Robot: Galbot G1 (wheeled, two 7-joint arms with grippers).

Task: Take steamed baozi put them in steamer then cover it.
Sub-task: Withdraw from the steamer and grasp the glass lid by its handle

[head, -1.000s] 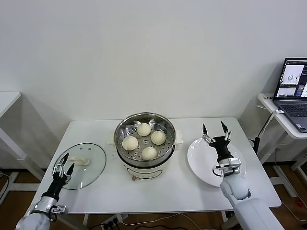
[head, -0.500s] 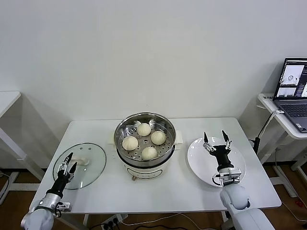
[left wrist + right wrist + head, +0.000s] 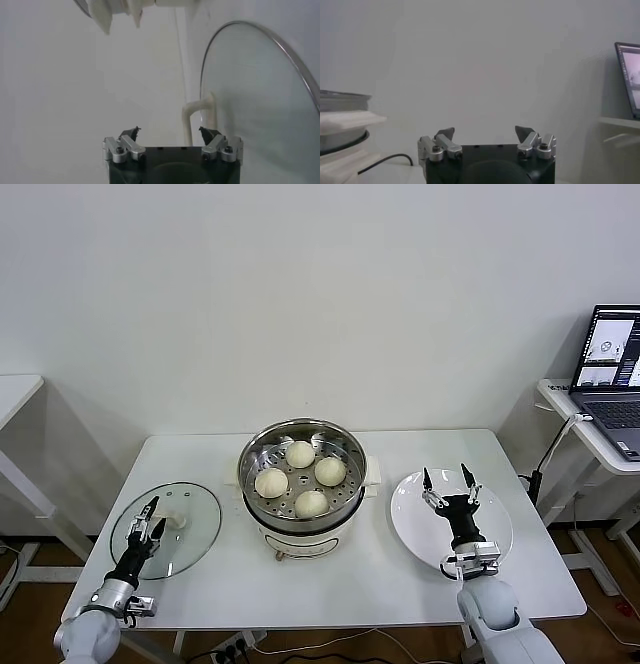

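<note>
Several cream-white baozi (image 3: 300,454) lie on the perforated tray inside the shiny steel steamer (image 3: 252,449) at the table's middle. The clear glass cover (image 3: 195,527) lies flat on the table left of the steamer, its cream handle (image 3: 177,522) on top. My left gripper (image 3: 150,521) is open and empty just over the cover's near-left part, beside the handle; the left wrist view shows the cover (image 3: 255,95) and the handle (image 3: 200,107) just ahead of my gripper (image 3: 170,131). My right gripper (image 3: 446,482) is open and empty, pointing forward above the white plate (image 3: 495,519); it also shows in the right wrist view (image 3: 485,131).
The white table's front edge (image 3: 330,619) runs just before both arms. A side desk with an open laptop (image 3: 608,364) stands at the far right. A black cable (image 3: 545,464) hangs between the desk and the table. Another white table edge (image 3: 15,399) shows at the far left.
My left gripper has moved forward over the cover toward its handle. My right gripper has drawn back and lower over the plate.
</note>
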